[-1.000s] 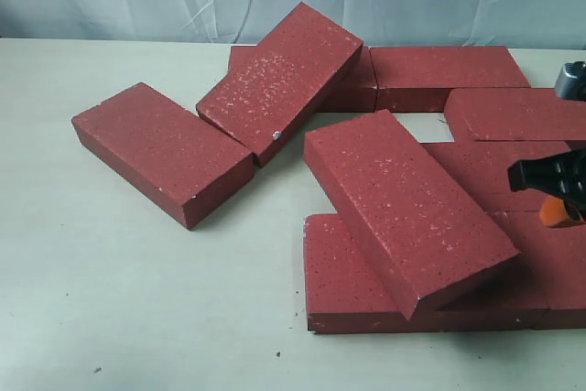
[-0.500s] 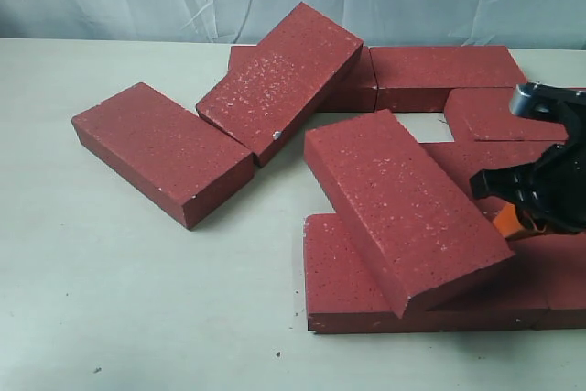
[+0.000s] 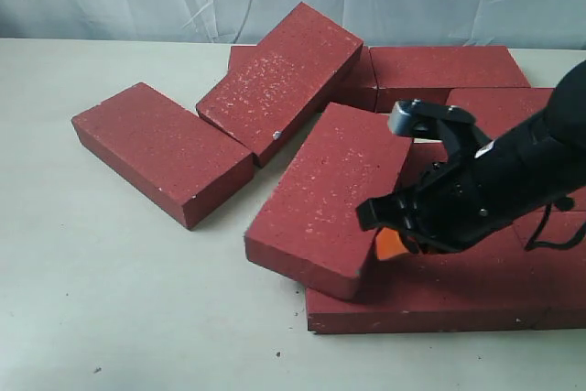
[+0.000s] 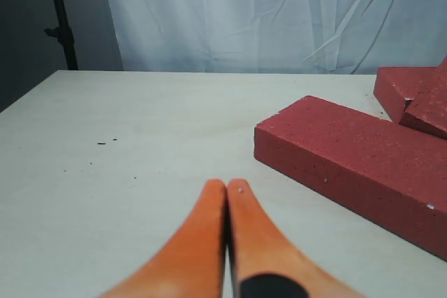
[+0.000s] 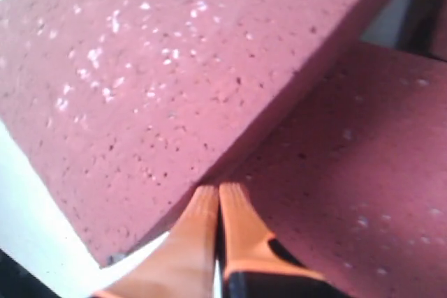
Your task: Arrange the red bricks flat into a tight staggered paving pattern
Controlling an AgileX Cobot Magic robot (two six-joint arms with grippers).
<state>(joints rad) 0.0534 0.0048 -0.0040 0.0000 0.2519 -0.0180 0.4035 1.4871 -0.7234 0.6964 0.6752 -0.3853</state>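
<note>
Nudging is the step in hand, I'd say: right gripper (image 3: 388, 243), pinched together, sits against, perhaps touching, the tilted brick (image 3: 325, 191) mid-frame, which leans on the red bricks (image 3: 476, 283) at lower right; next calls for pushing it off to lie flat.

Exterior: raised, facing table (image 3: 137, 318). Wrist views low; right close on bricks (image 5: 140, 68).

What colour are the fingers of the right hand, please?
Orange fingers, best seen in the right wrist view.

Tilted brick (image 3: 325, 194) atop flat bricks (image 3: 439, 288), right pincer (image 3: 389, 244) at its edge
</note>
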